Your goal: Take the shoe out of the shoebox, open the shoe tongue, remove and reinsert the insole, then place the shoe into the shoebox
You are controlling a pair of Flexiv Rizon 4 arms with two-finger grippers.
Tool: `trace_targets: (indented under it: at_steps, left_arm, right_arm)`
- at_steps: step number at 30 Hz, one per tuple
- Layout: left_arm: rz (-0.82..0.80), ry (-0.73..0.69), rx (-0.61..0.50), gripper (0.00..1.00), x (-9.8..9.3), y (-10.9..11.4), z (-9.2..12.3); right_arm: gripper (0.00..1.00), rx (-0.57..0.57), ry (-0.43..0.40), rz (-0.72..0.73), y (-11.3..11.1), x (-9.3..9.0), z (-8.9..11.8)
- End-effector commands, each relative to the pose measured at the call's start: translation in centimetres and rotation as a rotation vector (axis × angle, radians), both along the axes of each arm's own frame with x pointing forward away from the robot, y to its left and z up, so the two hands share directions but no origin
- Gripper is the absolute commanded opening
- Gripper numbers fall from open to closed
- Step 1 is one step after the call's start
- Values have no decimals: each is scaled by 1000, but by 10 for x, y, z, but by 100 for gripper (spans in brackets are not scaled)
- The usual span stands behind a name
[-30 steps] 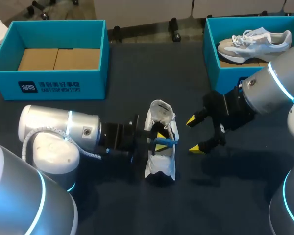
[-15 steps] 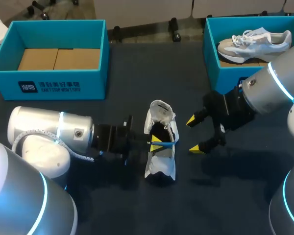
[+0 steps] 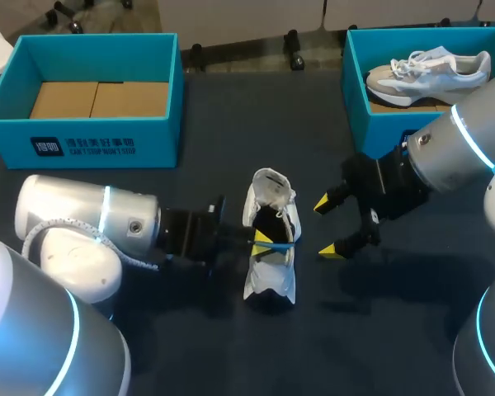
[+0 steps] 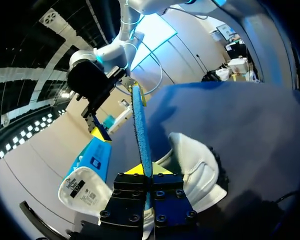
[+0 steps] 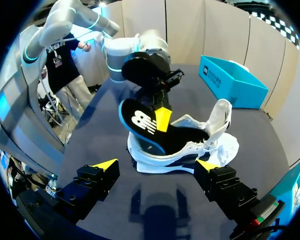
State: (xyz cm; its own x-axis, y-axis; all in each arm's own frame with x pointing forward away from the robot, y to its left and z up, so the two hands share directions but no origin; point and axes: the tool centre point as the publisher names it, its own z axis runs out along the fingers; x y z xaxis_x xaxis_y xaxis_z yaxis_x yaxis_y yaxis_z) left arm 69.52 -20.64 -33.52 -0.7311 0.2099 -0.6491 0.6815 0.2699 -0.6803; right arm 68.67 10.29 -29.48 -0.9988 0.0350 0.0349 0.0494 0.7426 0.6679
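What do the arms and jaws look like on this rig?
Both the left arm and right arm have rounded silver-white links with a glowing cyan ring at the joints. Wrists are black. The jaws are black blocks with visible screw heads, each ending in a bright yellow wedge tip. A white ribbed cable loops along the left arm's last link.

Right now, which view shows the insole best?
Right wrist view: the insole shows its black face, one end lifted from the shoe, in the left gripper. Head view gives a blue sliver; left wrist view, only its edge.
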Motion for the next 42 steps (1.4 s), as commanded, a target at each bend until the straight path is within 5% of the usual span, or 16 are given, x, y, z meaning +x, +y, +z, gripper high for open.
trace_targets:
  at_steps: [1, 12, 15, 19, 24, 30, 42]
  left_arm:
    - [-1, -26, 9, 0, 9, -7, -6]
    - [11, -60, -7, 0, 6, 0, 4]
    - [13, -56, -19, 34, 1, 2, 10]
    - [13, -59, -20, 44, -6, 8, 17]
    - [7, -46, 7, 36, -10, 14, 19]
    - [-8, -11, 57, 0, -11, 10, 8]
    - [-56, -114, 88, 0, 2, -2, -12]
  right_arm:
    - [100, -3, -1, -2, 2, 0, -1]
    - [100, -3, -1, -2, 2, 0, -1]
    - [100, -3, -1, -2, 2, 0, -1]
    - [100, -3, -1, -2, 2, 0, -1]
    - [100, -3, -1, -2, 2, 0, -1]
    - [100, -3, -1, -2, 2, 0, -1]
    - [100, -3, -1, -2, 2, 0, -1]
